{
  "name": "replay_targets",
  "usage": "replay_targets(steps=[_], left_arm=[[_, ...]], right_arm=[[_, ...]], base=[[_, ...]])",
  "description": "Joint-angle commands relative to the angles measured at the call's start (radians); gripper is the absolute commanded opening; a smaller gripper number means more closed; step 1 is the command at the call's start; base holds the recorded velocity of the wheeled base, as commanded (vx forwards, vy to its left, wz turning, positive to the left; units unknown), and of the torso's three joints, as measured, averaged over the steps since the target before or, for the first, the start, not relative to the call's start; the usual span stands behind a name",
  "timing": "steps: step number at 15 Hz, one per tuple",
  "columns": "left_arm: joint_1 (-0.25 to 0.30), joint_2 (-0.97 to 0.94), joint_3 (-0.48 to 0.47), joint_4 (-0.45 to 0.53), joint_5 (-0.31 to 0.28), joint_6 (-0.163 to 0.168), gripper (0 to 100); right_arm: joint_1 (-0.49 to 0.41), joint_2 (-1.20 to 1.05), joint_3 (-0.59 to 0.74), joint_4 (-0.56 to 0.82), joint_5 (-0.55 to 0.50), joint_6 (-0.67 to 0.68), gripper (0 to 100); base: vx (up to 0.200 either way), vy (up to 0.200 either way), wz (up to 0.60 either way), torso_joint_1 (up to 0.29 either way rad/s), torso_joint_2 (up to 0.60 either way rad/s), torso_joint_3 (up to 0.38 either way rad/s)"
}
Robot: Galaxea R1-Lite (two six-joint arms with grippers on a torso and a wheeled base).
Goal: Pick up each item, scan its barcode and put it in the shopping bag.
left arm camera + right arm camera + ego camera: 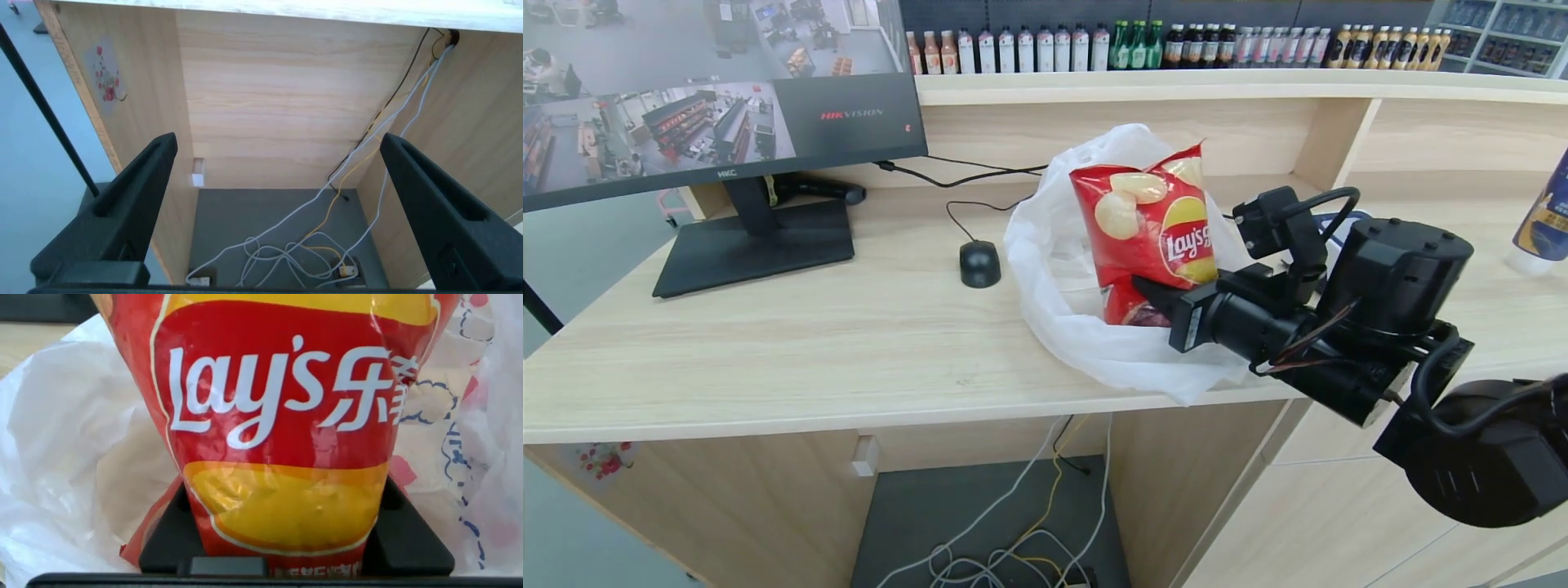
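A red chips bag [1152,229] stands upright in the mouth of the white plastic shopping bag [1054,318] on the wooden counter [768,343]. My right gripper [1156,298] comes in from the right and is shut on the lower part of the chips bag. The right wrist view has the chips bag [278,416] up close, squeezed between the black fingers [167,535], with the white shopping bag [65,465] behind it. My left gripper [278,192] hangs open and holds nothing, low in front of the counter's knee space.
A monitor [686,82] on a black stand is at the back left, with a black mouse [979,263] beside the shopping bag. A bottle [1543,216] stands at the far right. Bottles line the rear shelf [1176,45]. Loose cables [310,245] hang under the counter.
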Motion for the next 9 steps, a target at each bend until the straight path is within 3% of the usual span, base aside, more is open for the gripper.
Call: replay_targets(steps=[1, 9], left_arm=[[0.000, 0.000, 0.000, 0.000, 0.000, 0.000, 100], [0.001, 0.000, 0.000, 0.000, 0.000, 0.000, 100]], right_arm=[[0.004, 0.029, -0.009, 0.004, 0.000, -0.001, 0], [0.003, 0.050, -0.034, 0.002, 0.000, 0.001, 0]], base=[[0.000, 0.000, 0.00, 0.000, 0.00, 0.000], [0.000, 0.000, 0.00, 0.000, 0.00, 0.000]])
